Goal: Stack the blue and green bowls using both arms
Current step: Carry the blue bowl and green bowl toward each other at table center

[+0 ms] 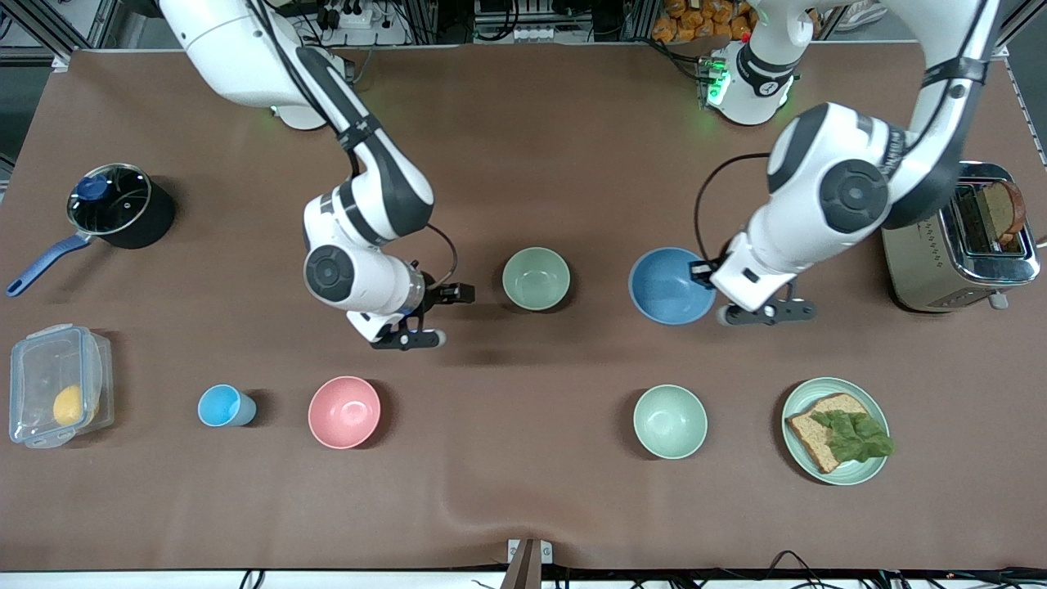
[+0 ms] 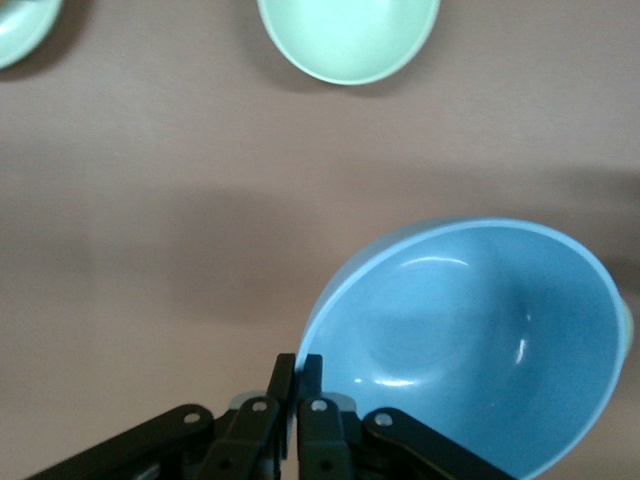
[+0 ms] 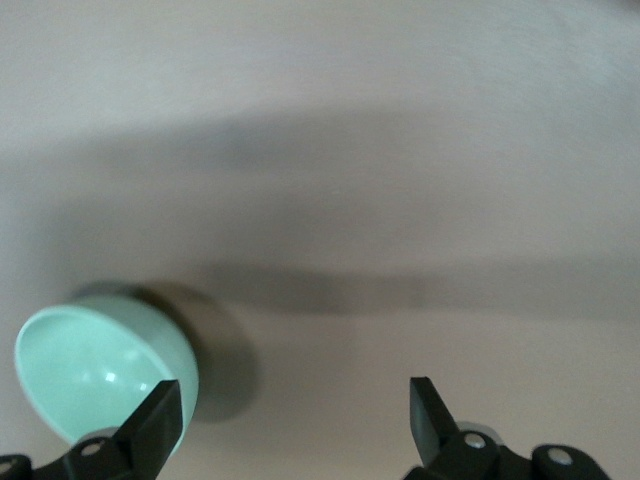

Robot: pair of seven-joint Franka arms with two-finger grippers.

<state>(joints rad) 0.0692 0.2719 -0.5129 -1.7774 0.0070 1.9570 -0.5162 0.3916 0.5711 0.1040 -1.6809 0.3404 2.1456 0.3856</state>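
The blue bowl (image 1: 669,286) is beside the green bowl (image 1: 536,278) at mid-table, toward the left arm's end. My left gripper (image 1: 734,307) is shut on the blue bowl's rim at the edge toward the toaster. In the left wrist view the gripper (image 2: 298,368) pinches the rim of the blue bowl (image 2: 480,340), which looks tilted. My right gripper (image 1: 409,337) is open and empty, low over bare table beside the green bowl, toward the right arm's end. In the right wrist view the gripper (image 3: 292,405) is wide open, with the green bowl (image 3: 90,375) next to one finger.
A mint-green bowl (image 1: 670,421) and a plate with bread (image 1: 851,470) lie nearer the front camera than the blue bowl. A pink bowl (image 1: 344,411), a light-blue cup (image 1: 222,406), a plastic box (image 1: 57,397), a pot (image 1: 119,204) and a toaster (image 1: 961,241) stand around.
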